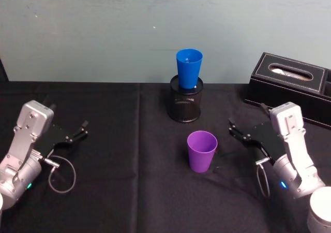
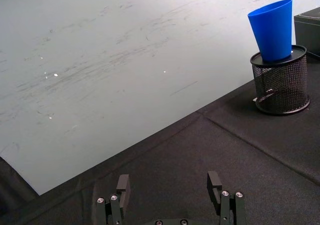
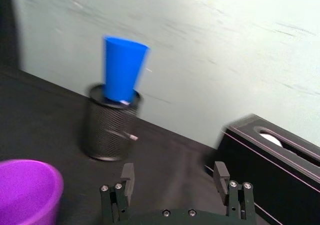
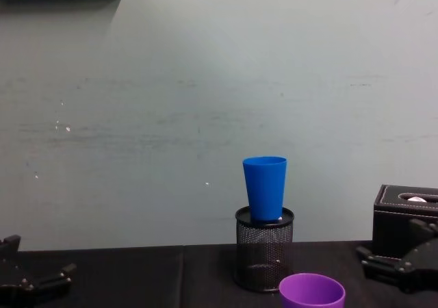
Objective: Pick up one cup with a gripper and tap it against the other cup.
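Start at your left: the left pincer [image 1: 83, 127] rests low over the black-draped counter [image 1: 114, 191], well apart from both cups, its fingers spread with nothing between them (the left wrist view shows the gap plainly). It looks parked, so leave it there.

Moving to the middle, the blue cup [image 1: 189, 68] stands upright on the closed end of an upside-down black wire-mesh pen holder [image 1: 185, 106] near the wall — so it sits raised above the counter, not on it. Just in front of the holder, nearer you, the purple cup [image 1: 201, 151] stands upright on the cloth, mouth up, touching nothing else.

On the right, the right pincer [image 1: 234, 129] hovers beside the purple cup at about rim height, fingers spread and empty, pointing past it toward the wall. Behind it sits a black tissue box [image 1: 289, 83], clear of the work.

By my reading you are at the very first step — the approach, with no grasp made. The next move calls for bringing the right pincer in so its fingers straddle the purple cup's wall, then closing gently (thin plastic may flex). After that you'll need a lift high enough to meet the blue cup's exposed side, with a light touch so it isn't knocked off the holder.
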Controlling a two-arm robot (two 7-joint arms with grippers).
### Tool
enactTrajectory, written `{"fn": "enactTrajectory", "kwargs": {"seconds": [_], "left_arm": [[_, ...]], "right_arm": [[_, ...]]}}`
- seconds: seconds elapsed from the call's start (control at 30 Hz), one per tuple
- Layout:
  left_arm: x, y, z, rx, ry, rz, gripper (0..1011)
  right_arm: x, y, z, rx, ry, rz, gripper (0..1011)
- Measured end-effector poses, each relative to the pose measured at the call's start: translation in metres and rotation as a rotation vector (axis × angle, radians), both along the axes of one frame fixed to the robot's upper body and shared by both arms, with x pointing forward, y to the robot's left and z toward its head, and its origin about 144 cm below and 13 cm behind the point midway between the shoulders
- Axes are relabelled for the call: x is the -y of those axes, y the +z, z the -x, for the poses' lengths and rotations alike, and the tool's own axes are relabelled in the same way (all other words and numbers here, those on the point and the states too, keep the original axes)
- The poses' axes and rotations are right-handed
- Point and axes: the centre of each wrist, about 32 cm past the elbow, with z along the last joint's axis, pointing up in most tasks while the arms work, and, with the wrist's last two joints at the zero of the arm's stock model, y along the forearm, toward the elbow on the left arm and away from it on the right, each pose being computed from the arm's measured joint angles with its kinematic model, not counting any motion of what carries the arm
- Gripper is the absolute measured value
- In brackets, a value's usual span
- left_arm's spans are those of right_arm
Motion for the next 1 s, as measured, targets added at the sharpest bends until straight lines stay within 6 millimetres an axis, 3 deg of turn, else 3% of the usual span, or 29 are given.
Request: {"fn": "enactTrajectory", "kwargs": {"seconds": [0.2, 1.0], "left_arm": [[0.0000, 0.0000, 0.0000, 0.000, 0.000, 0.000, 1011], [0.0000, 0.0000, 0.0000, 0.000, 0.000, 0.000, 1011]], "right_arm": [[-0.0066, -0.0028, 0.0006, -0.009, -0.082, 0.050, 1003], [-0.0068, -0.0041, 0.0004, -0.014, -0.071, 0.061, 1003]]}}
